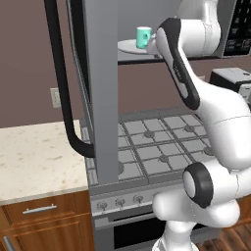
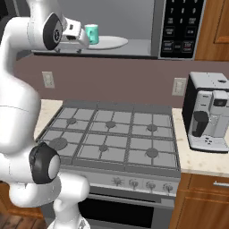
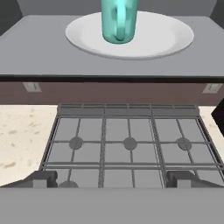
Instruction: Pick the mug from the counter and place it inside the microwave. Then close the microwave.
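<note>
The pincer (image 3: pixel 112 178) stands wide open with nothing between its fingertips (image 3: pixel 43 178), held just outside the mouth of the microwave (image 2: pixel 179 31). Below it lies the grey gas stovetop (image 3: pixel 127 144), with the beige tabletop (image 1: pixel 34 157) off to one side. Just ahead of the pincer, apart from it, the teal mug (image 3: pixel 119 21) stands upright on the white round plate (image 3: pixel 166 37) inside the microwave. The microwave door (image 1: pixel 95 88) hangs open.
</note>
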